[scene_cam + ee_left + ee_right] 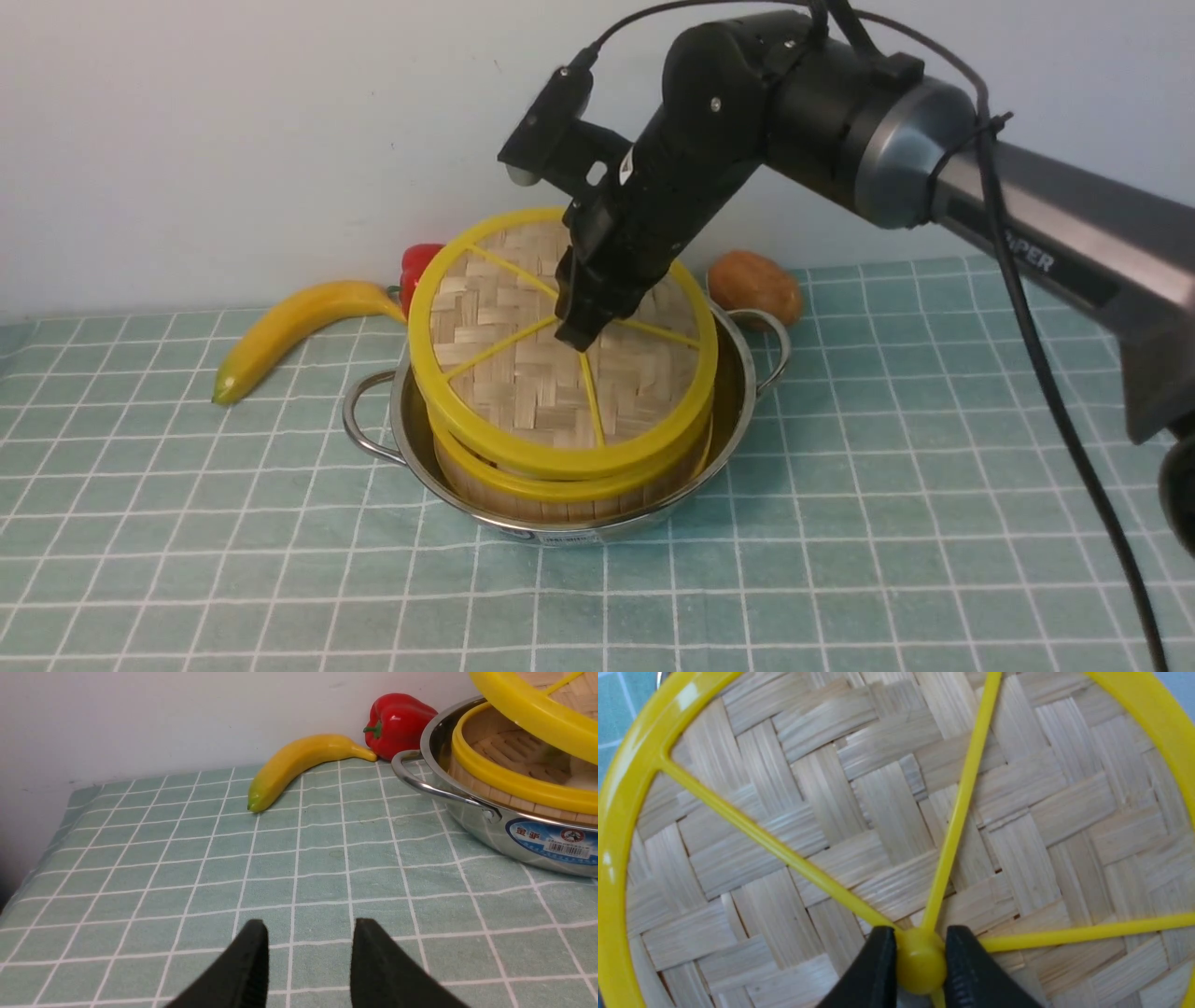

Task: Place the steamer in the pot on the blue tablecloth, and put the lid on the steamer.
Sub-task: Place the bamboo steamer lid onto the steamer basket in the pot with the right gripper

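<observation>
R gripper (920, 933) is pinching knob (920, 966), holding lid (523, 373) tilted over steamer (560, 509) in pot (733, 397); next: levelling, lowering it. L gripper (311, 926) is idling, jaws apart, empty.

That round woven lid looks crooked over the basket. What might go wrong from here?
1. The lid hangs tilted, one side lifted off the rim of the steamer; released now, it might settle askew or slide into the pot.
2. The right gripper pinches only the small centre knob, so the lid might swivel or slip free.
</observation>
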Motion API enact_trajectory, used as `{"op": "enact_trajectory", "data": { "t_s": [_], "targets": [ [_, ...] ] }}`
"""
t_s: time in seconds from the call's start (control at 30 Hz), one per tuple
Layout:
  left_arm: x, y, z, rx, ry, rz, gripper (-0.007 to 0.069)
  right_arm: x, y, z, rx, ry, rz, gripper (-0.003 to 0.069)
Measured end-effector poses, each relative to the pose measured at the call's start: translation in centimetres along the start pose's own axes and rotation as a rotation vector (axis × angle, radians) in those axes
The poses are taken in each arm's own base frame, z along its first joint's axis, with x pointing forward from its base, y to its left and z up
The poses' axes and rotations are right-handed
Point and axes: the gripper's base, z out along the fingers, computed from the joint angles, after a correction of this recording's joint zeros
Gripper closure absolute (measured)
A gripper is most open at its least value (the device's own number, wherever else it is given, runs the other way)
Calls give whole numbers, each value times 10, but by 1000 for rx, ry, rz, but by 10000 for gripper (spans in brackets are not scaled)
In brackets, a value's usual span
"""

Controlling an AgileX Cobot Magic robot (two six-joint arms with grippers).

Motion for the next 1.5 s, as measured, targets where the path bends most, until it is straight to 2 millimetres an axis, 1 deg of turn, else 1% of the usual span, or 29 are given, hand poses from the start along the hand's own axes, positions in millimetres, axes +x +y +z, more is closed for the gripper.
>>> {"op": "enact_trajectory", "data": {
  "t_s": [0.43, 0.5, 0.53, 0.57, 0.63, 0.67, 0.7, 0.77, 0.9, 0.93, 1.03, 1.27, 1.43, 1.5],
  "targets": [
    [0, 0, 0, 0, 0, 0, 382, 0, -1, -2, 17, 3, -12, 513],
    [0, 0, 0, 0, 0, 0, 382, -3, -3, -14, 36, 8, -11, 513],
    [0, 0, 0, 0, 0, 0, 382, -3, -3, -15, 36, 11, -7, 513],
    [0, 0, 0, 0, 0, 0, 382, -6, -3, -24, 40, 4, 3, 513],
    [0, 0, 0, 0, 0, 0, 382, -9, -2, -35, 40, -2, 20, 513],
    [0, 0, 0, 0, 0, 0, 382, -13, 0, -47, 33, -13, 41, 513],
    [0, 0, 0, 0, 0, 0, 382, -13, 1, -51, 23, -9, 53, 513],
    [0, 0, 0, 0, 0, 0, 382, -13, 1, -51, 14, 1, 65, 513],
    [0, 0, 0, 0, 0, 0, 382, -9, 1, -40, 3, 26, 70, 513],
    [0, 0, 0, 0, 0, 0, 382, -8, 0, -33, 3, 28, 72, 513],
    [0, 0, 0, 0, 0, 0, 382, -6, 0, -24, 2, 38, 73, 513],
    [0, 0, 0, 0, 0, 0, 382, -7, -3, -19, 25, 23, 66, 513],
    [0, 0, 0, 0, 0, 0, 382, -7, -3, -20, 26, 22, 68, 513],
    [0, 0, 0, 0, 0, 0, 382, -6, -2, -17, 16, 32, 74, 513]
  ]
}}
